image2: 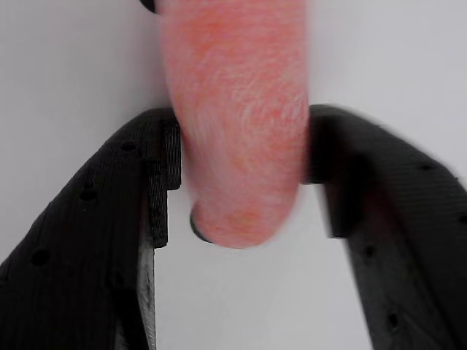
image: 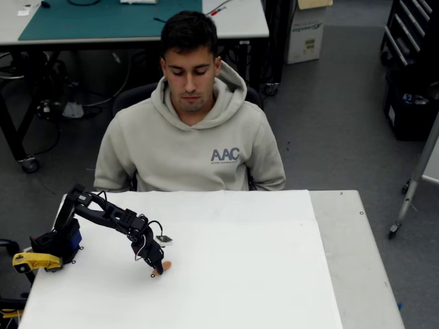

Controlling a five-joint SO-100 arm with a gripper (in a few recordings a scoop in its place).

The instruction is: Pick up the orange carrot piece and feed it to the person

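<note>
The orange carrot piece [image: 166,265] lies low over the white table [image: 260,274], left of its middle. My black gripper [image: 159,269] reaches down onto it from the left. In the wrist view the carrot piece [image2: 233,87] stands between the two black fingers [image2: 87,240], and both pads are just reaching its sides, so the gripper [image2: 244,153] is still closing on it. Its lower rounded end pokes past the pads. The person [image: 192,137], in a beige hoodie marked "AAC", sits behind the table's far edge and looks down.
The arm's base [image: 51,247] with a yellow part is fixed at the table's left edge. A grey strip of table [image: 357,260] runs along the right. A desk with a green mat [image: 103,20] stands behind the person.
</note>
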